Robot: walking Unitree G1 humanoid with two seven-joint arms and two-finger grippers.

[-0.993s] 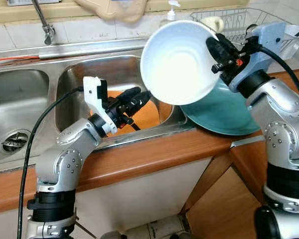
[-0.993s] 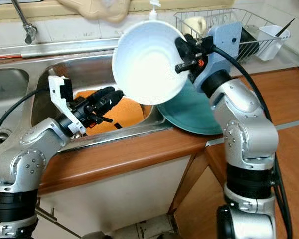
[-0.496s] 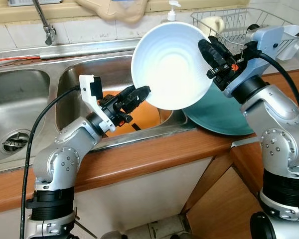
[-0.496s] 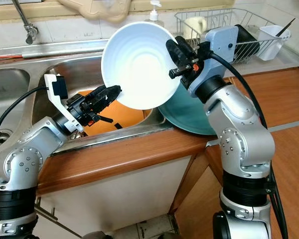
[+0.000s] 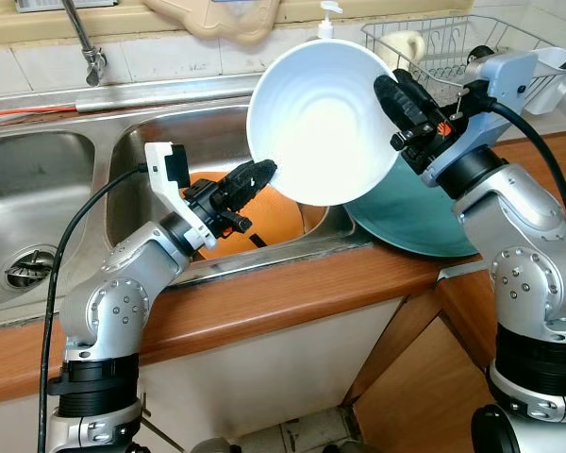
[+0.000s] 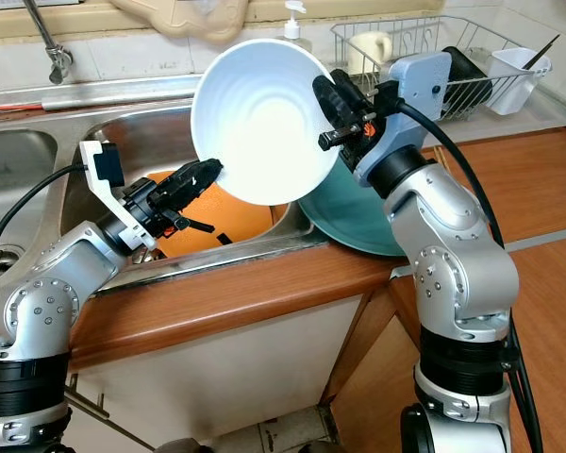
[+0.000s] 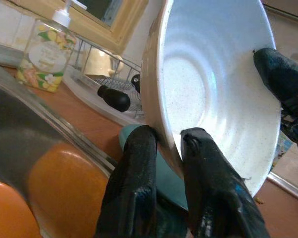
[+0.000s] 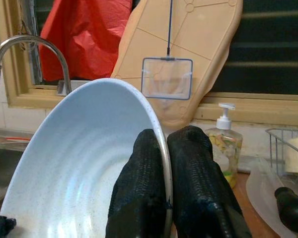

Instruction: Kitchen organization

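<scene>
A large white bowl [image 5: 321, 123] hangs tilted on its side above the right sink basin [image 5: 160, 151], its hollow facing me. My right gripper [image 5: 389, 90] is shut on its right rim, one finger [image 8: 144, 178] inside the bowl and one behind it. My left gripper [image 5: 262, 170] reaches up from the basin to the bowl's lower left rim. In the left wrist view its two fingers [image 7: 139, 163] stand on either side of that rim, still open.
A teal plate [image 5: 424, 212] leans on the counter behind the bowl. An orange dish [image 5: 275, 219] lies in the right basin. A wire dish rack [image 5: 443, 38], a soap dispenser [image 8: 223, 148] and the tap [image 5: 85, 42] line the back. The wooden counter edge [image 5: 283, 302] runs in front.
The right gripper has swung the bowl a little to the left. The left gripper has stayed at the bowl's lower left rim.
</scene>
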